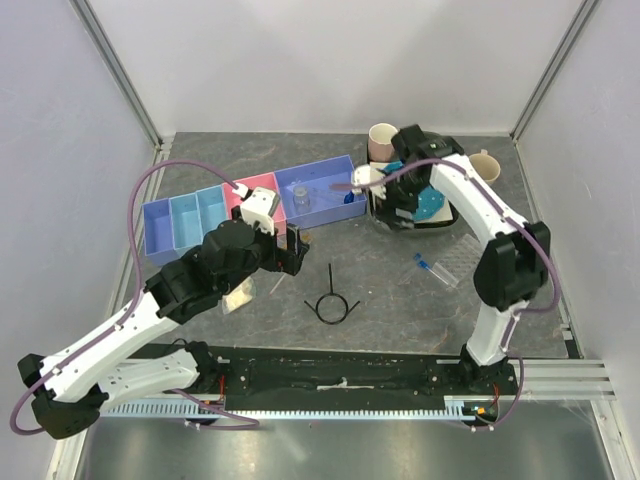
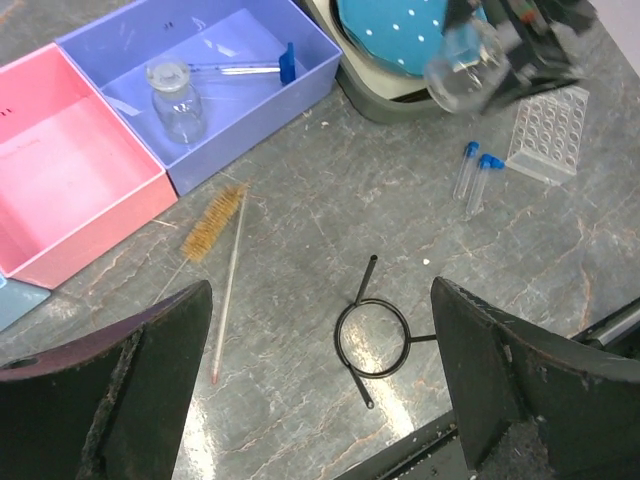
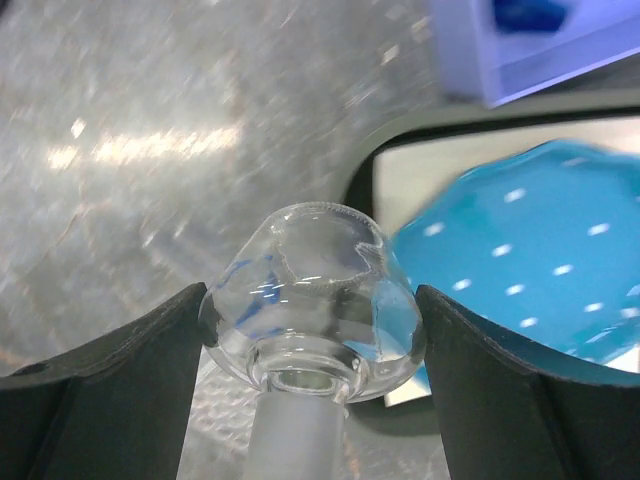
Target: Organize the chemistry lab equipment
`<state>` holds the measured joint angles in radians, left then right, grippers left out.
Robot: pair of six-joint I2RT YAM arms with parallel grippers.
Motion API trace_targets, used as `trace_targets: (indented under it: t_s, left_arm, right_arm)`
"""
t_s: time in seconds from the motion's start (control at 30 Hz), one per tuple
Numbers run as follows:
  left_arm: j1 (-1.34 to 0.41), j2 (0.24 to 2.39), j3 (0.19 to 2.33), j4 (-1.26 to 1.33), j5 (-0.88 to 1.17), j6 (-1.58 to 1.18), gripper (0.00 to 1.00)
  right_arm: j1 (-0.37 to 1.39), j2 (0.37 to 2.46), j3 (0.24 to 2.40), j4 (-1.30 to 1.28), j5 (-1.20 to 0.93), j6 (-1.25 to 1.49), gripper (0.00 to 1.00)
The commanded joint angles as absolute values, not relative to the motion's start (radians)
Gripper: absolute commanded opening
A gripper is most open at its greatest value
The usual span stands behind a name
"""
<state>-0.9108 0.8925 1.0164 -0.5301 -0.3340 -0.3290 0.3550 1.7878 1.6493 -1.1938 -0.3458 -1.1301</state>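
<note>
My right gripper is shut on a clear round flask, a finger against each side of its bulb. It holds the flask over the edge of the blue dotted plate; the left wrist view shows the flask raised there. My left gripper hangs open and empty above the black wire loop. A brush and a thin rod lie on the table. Two blue-capped vials lie beside the clear tube rack. The purple bin holds a clear glass bottle and a blue-based cylinder.
A pink bin and a blue divided bin stand left of the purple one. Two mugs stand at the back right. A small clear bag lies under my left arm.
</note>
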Motion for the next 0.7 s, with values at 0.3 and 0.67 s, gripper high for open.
trace_targets:
  t_s: [0.3, 0.67]
  left_arm:
    - [-0.894, 0.818, 1.075, -0.587, -0.482, -0.331, 0.96]
    - [-0.882, 0.818, 1.089, -0.611, -0.561, -0.351, 0.96]
  right_arm:
    - [0.469, 2.259, 2.364, -1.048, -0.250, -0.730, 0.54]
    - [0.477, 2.417, 2.419, -0.802, -0.163, -0.657, 0.55]
